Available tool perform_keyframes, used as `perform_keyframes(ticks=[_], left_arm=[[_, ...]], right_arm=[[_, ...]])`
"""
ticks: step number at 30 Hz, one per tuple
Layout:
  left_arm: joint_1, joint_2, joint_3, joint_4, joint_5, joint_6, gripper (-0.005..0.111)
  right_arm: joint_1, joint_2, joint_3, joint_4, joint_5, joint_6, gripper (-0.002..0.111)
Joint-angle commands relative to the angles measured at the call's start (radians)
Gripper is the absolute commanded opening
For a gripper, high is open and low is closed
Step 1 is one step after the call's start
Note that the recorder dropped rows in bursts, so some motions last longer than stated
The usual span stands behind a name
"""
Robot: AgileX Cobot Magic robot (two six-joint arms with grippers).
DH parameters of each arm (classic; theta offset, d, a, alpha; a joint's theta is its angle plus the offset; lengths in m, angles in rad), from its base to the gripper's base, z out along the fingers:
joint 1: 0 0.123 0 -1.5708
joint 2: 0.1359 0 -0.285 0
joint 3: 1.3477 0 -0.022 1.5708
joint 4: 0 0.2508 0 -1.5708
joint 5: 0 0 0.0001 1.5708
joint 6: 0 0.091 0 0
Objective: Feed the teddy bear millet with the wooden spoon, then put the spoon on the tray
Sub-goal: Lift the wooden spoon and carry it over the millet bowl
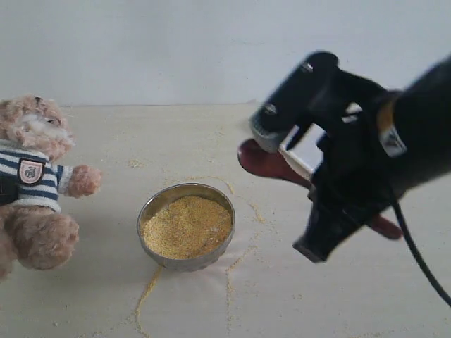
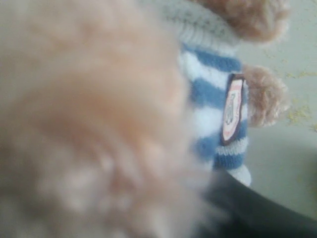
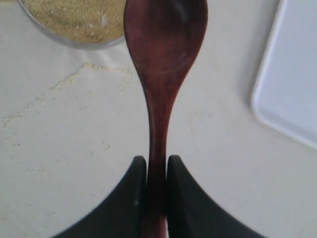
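**Wooden spoon** [image 1: 266, 164]: dark reddish-brown, with an oval bowl and a long thin handle. In the exterior view its long axis runs on a slant. The bowl end lies up and to the left, toward the middle of the table, and the handle tip shows down and to the right, behind the arm. In the right wrist view the handle leads straight away from the fingers, with the hollow facing the camera. The spoon's tip is near the metal bowl's rim.

**Right gripper** [image 3: 157, 166]: black, with both fingers pressed against the sides of the spoon's handle, pinching it low on the shaft. A black cable [image 1: 423, 267] trails from the arm.

**Left gripper**: a dark blurred shape at the edge of the left wrist view may be part of it. I cannot tell how the jaws are set. Blurred fur fills most of that view.

**Teddy bear** [image 1: 35, 183]: light-brown plush in a navy-and-white striped shirt with a crest badge. It sits at the far left of the table, one arm stretched toward the metal bowl.

**Millet** [image 1: 187, 227]: golden grains filling the metal bowl [image 1: 143, 220], which stands between the bear and the spoon. Thin trails and specks lie scattered around it.

**Tray** [image 3: 292, 74]: white with a rounded corner and low rim, flat on the table beside the spoon and apart from it.

**Table** [image 1: 296, 303]: pale cream and matte, faintly creased near the metal bowl.

**Wall** [image 1: 176, 49]: plain, pale grey-white.
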Motion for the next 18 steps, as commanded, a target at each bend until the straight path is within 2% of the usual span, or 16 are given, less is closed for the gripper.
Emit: perform_keyframes(ticks=[1,3,6,11,18], left_arm=[[-0.006,0.046,-0.075,-0.016,0.202,0.030,0.005],[-0.006,0.051,-0.090,-0.014,0.253,0.055,0.005],[-0.006,0.051,-0.092,-0.016,0.241,0.055,0.005],[-0.006,0.051,-0.092,-0.016,0.136,0.026,0.005],[-0.006,0.051,-0.092,-0.016,-0.021,-0.053,0.005]], right_arm=[[0.102,0.172,-0.250,-0.245,0.220,-0.054,0.000],[0.132,0.284,-0.336,-0.305,0.297,-0.162,0.000],[0.177,0.420,-0.432,-0.400,0.340,-0.244,0.000],[0.236,0.581,-0.485,-0.573,0.340,-0.277,0.000],[0.245,0.690,-0.485,-0.585,0.340,-0.303,0.000]])
